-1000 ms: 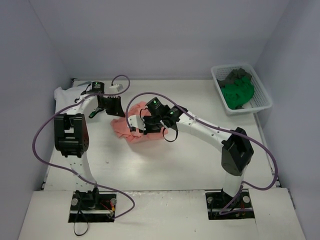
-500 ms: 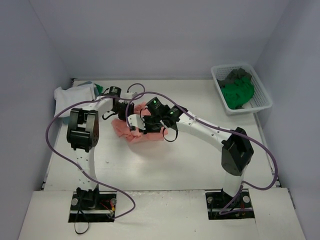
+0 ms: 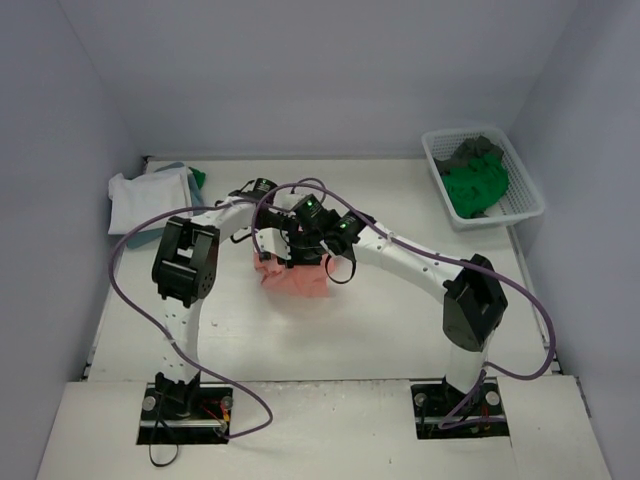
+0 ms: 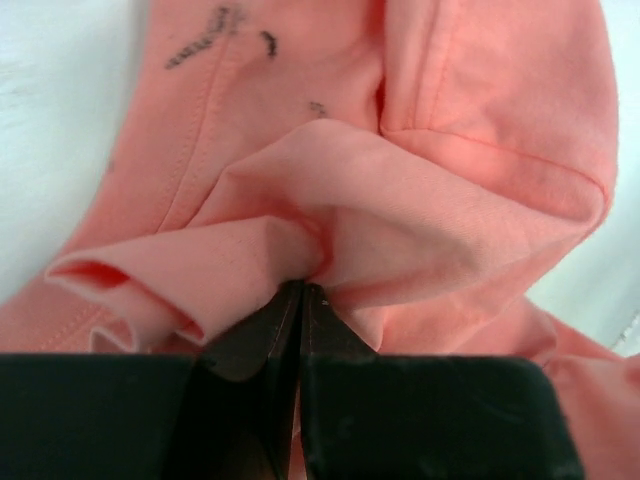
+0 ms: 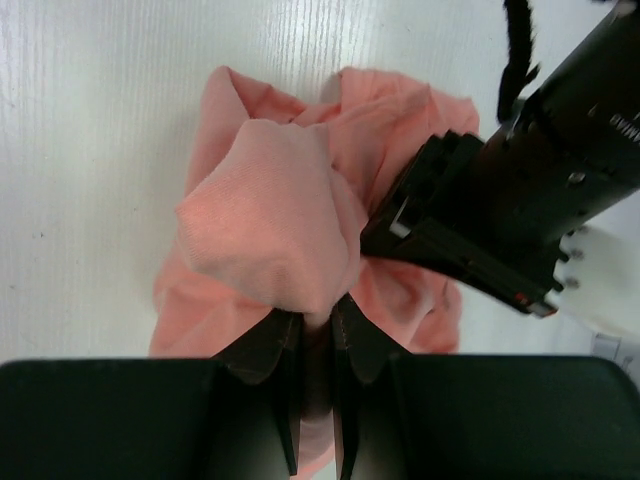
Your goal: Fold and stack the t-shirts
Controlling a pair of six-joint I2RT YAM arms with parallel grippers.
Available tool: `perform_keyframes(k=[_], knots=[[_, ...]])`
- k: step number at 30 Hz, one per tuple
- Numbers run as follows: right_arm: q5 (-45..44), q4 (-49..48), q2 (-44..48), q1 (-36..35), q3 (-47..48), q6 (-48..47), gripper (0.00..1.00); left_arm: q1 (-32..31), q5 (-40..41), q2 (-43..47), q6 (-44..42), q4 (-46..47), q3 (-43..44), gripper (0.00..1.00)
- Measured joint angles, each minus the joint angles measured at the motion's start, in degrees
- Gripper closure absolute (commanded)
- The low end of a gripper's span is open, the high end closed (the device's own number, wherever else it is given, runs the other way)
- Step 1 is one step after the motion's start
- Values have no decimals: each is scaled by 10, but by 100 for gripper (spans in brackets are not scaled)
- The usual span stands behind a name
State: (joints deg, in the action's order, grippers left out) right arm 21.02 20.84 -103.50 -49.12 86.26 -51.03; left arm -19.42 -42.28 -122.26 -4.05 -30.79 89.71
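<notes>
A salmon pink t-shirt point(image 3: 298, 282) lies bunched at the table's middle. My right gripper point(image 3: 291, 256) is shut on a raised wad of it, and the pink cloth point(image 5: 265, 215) bulges out above my right gripper's point(image 5: 318, 315) tips. My left gripper point(image 3: 270, 232) is just left of it, jaws shut, and in the left wrist view my left gripper's point(image 4: 302, 287) tips press into a fold of the pink t-shirt point(image 4: 430, 200). I cannot see cloth held between them. The left gripper's black body point(image 5: 500, 210) shows in the right wrist view. Folded white, light blue and green t-shirts point(image 3: 150, 195) are stacked at the back left.
A white mesh basket point(image 3: 527, 190) at the back right holds a bright green t-shirt point(image 3: 472, 186) and a dark grey one point(image 3: 475, 150). Purple cables loop from both arms over the table. Walls close the table on three sides.
My left arm has swung right, from the pink t-shirt's left edge toward its middle, still shut. The pink shirt is gathered into a tighter bunch under both grippers.
</notes>
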Motion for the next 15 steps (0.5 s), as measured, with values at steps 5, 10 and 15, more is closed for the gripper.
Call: perform_keyframes(k=[5, 10, 15], knots=[[0, 0, 0, 1, 0, 0, 100, -32, -24, -2, -7, -13, 0, 100], [0, -1, -5, 5, 0, -3, 100, -42, -30, -2, -17, -19, -3, 100], [-6, -1, -25, 7, -1, -5, 100, -32, -33, -2, -21, -25, -3, 92]])
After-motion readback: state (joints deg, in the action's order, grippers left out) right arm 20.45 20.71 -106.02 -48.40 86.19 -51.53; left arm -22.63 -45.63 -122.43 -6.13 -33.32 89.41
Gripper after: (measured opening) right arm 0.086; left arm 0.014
